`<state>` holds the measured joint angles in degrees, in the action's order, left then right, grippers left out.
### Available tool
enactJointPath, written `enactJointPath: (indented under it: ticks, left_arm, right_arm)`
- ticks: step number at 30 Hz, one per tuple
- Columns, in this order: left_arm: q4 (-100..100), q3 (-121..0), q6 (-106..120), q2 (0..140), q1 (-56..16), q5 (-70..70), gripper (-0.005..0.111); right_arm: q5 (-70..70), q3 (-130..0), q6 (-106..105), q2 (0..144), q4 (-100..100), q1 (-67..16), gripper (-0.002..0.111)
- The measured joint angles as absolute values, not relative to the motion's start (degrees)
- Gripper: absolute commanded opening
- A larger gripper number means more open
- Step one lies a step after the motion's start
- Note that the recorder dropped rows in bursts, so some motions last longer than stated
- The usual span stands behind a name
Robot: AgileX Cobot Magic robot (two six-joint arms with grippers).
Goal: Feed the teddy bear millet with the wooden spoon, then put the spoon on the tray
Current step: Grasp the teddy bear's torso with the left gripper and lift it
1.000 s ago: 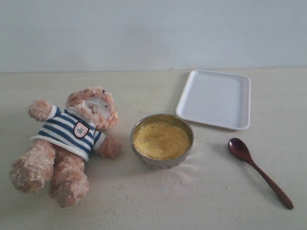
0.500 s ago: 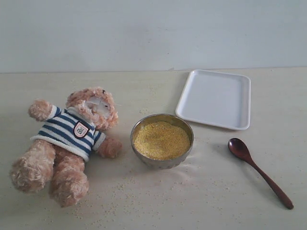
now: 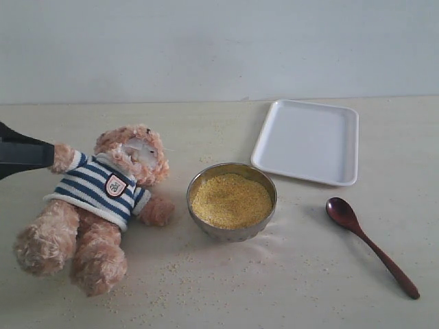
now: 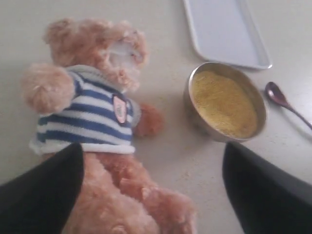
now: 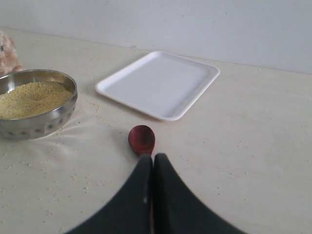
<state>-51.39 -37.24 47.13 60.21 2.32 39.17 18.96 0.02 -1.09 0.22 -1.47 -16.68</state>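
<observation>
The task is at its very first step: the wooden spoon [image 3: 371, 247] is not yet picked up. It lies free on the table [image 3: 288, 288], and in the right wrist view its oval bowl shows just ahead of the right gripper [image 5: 152, 157], while the handle is hidden under the fingers. The two fingers of this gripper are pressed together and there is nothing between them. The tray [image 3: 306, 140] is farther ahead of it, past the spoon, and is bare. The metal bowl [image 3: 236, 234] with the millet [image 3: 231, 200] stands off to one side of this gripper, near but apart from the spoon.

The left gripper [image 4: 152, 148] has its fingers wide apart and holds nothing. The teddy bear [image 3: 103, 199] lies on its back under and ahead of it, with the bowl beyond the bear's side.

The next move probably belongs to the left gripper. The right one must later separate its fingers, go down over the slim handle and close on it, so that the oval end remains free for scooping millet. The handle is thin and lies flat, so the fingers need to come very low.
</observation>
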Motion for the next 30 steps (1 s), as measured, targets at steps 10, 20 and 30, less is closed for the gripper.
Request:
enactJointPath:
  ticks: [10,20,30]
  left_arm:
    - [-49.20,-42.80,52.81,83.56,2.32,33.84,0.079]
    - [-51.22,-46.58,58.01,93.77,2.32,29.12,0.088]
    - [-68.77,-46.61,73.86,100.06,2.32,33.31,0.090]
  right_arm:
    - [18.96,0.02,-1.09,0.22,-1.47,-16.68,0.000]
    - [18.96,0.02,-1.09,0.22,-1.47,-16.68,0.000]
    - [18.96,0.02,-1.09,0.22,-1.47,-16.68,0.000]
